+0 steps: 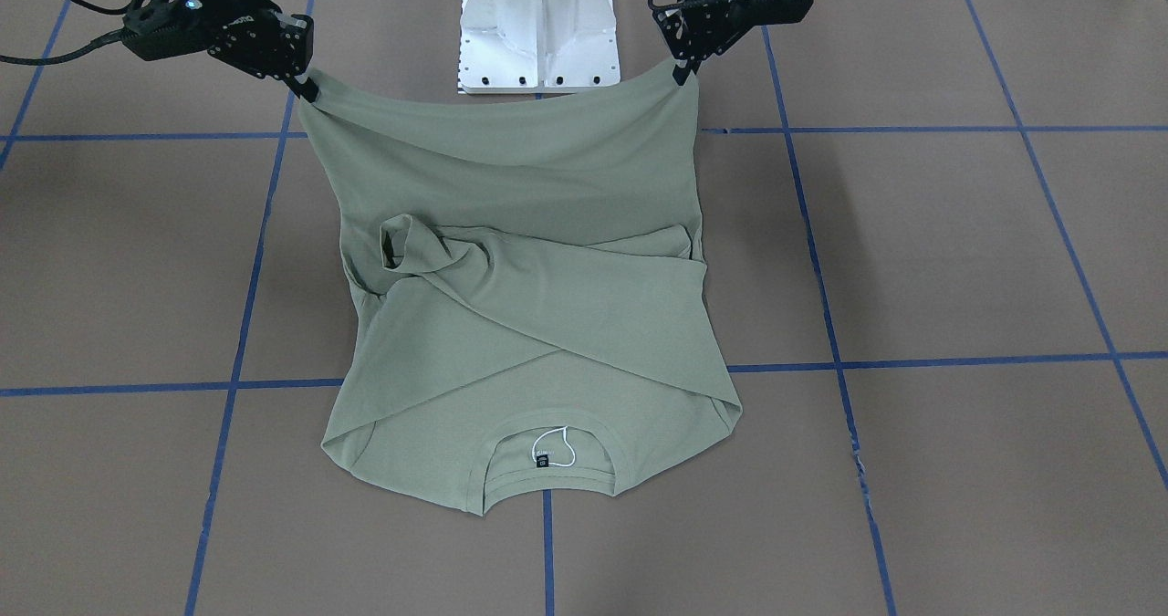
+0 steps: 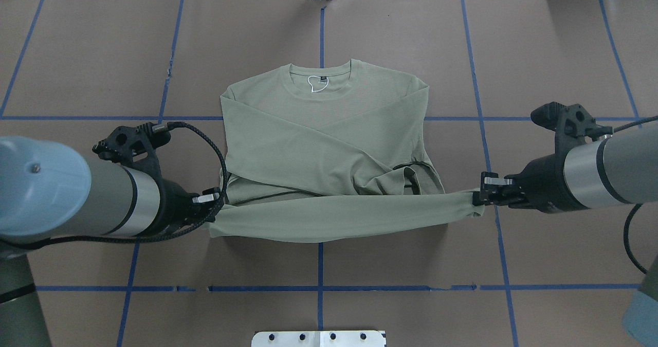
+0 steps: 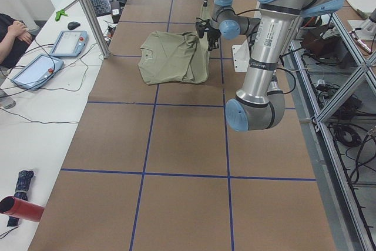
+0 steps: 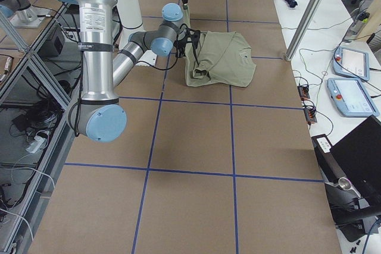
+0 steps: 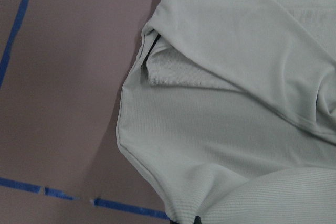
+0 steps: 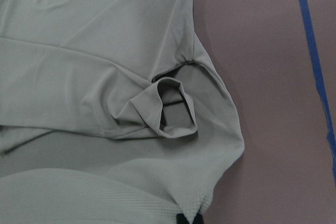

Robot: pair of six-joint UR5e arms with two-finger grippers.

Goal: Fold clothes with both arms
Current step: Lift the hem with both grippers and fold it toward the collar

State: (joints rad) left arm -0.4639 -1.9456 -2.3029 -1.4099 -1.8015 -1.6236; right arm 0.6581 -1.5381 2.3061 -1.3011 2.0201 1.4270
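The shirt [image 2: 329,146] lies at ctr of the bench [image 2: 103,54], collar toward the top of the overhead view, both sleeves crossed over the chest. Its bottom hem is raised off the bench and stretched into a band across the lower middle of that view.

The left fingers [image 2: 214,206] are clamped on the hem corner at the band's left end. The right fingers [image 2: 479,199] are clamped on the corner at its right end. Each wrist view shows only a dark tip at the bottom edge w/ cloth bunched at it, so the pinch itself is hard to make out there.

An open sleeve cuff [image 2: 417,175] sits on the shirt body just above the band, right of ctr. The black neck label [image 1: 544,459] and a white string loop [image 2: 317,84] show inside the collar.

In the front view a white base plate [image 1: 538,32] stands top ctr, just behind the raised hem. Blue tape lines [image 2: 320,265] cross the bench in a grid.
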